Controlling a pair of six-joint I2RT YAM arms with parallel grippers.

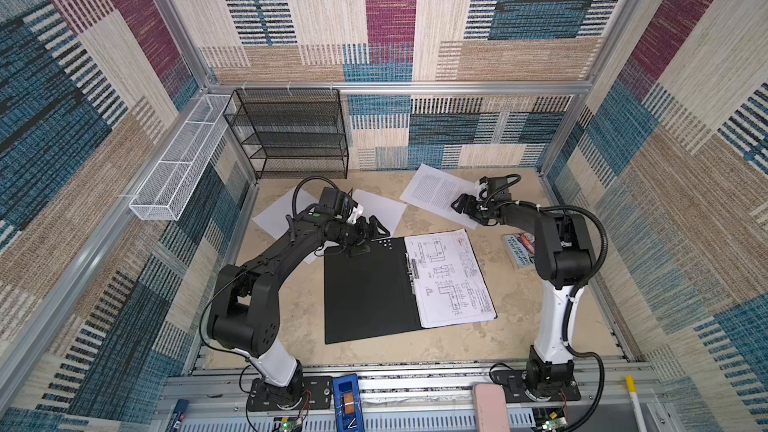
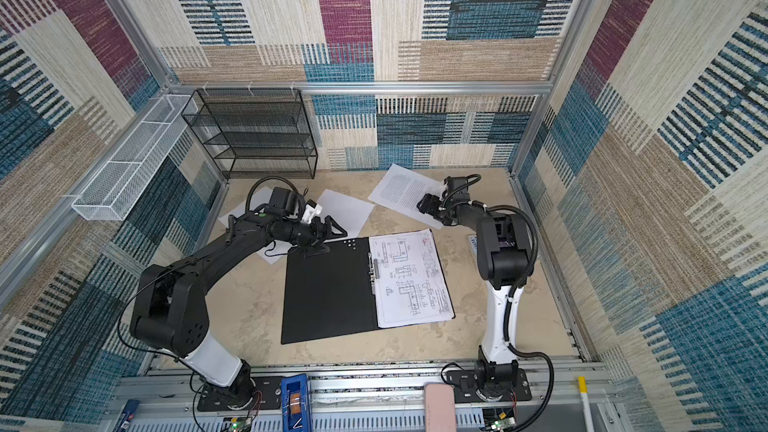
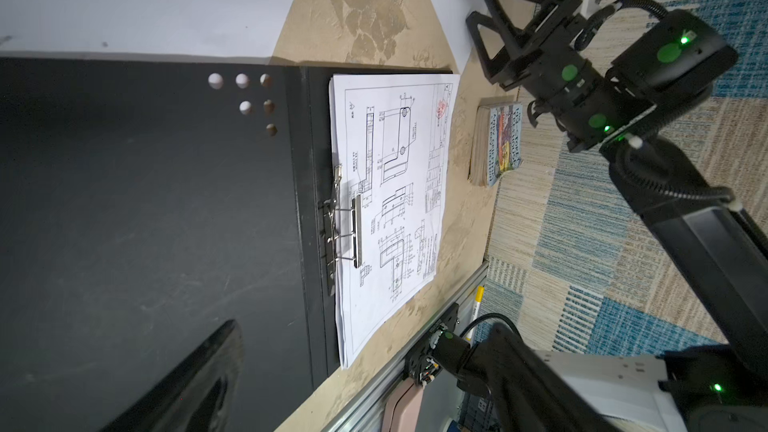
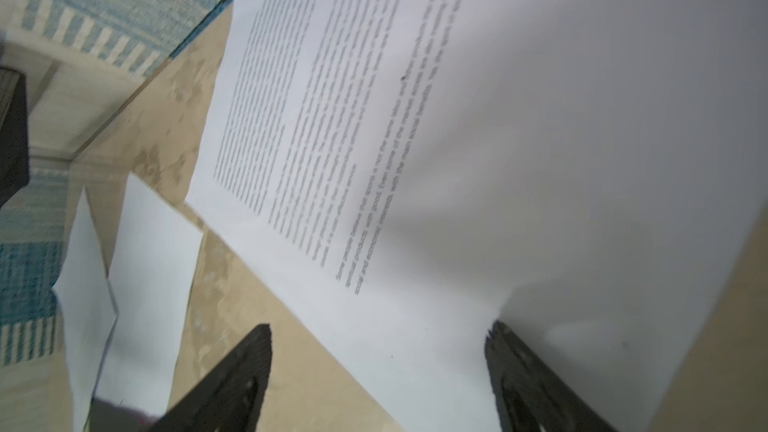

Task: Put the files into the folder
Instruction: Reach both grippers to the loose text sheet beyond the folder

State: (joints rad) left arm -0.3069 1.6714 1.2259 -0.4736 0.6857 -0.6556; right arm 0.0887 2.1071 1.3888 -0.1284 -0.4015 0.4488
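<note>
The wide-open, empty right pincer (image 4: 380, 328) straddles the edge of the white printed paper sheet (image 4: 519, 139), apparently mid-pickup; next it must pinch and carry it to the open black-lined folder (image 1: 365, 297) beneath the equally open, empty left pincer (image 1: 376, 241).

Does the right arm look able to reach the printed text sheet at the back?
Probably yes: the right gripper hangs open over the printed text sheet at its edge, nothing covering it.
</note>
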